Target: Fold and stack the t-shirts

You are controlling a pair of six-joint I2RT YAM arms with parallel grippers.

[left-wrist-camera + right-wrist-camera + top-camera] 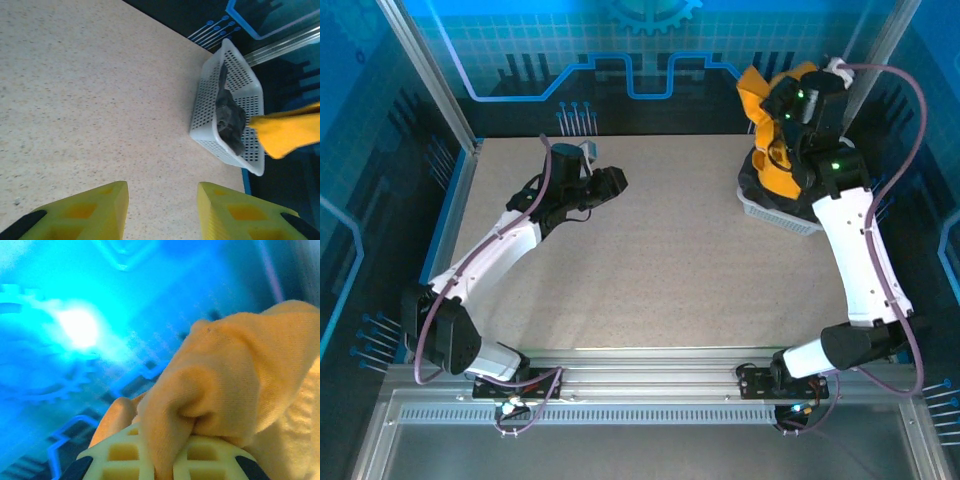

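The orange-yellow t-shirt [775, 150] hangs lifted above the white basket [768, 211] at the back right, pinched in my right gripper [782, 108], which is shut on it. In the right wrist view its cloth [235, 385] bunches between the fingers [125, 452]. A dark charcoal t-shirt [231, 120] lies inside the basket [207, 112], seen in the left wrist view with a corner of the orange shirt [285, 132] dangling over it. My left gripper [610, 180] hovers over the bare table at the back left, open, nothing between its yellow fingers [95, 210].
The speckled table [650, 270] spreads between the arms. Blue enclosure walls stand close behind the basket and at the sides. The basket sits near the table's right back corner.
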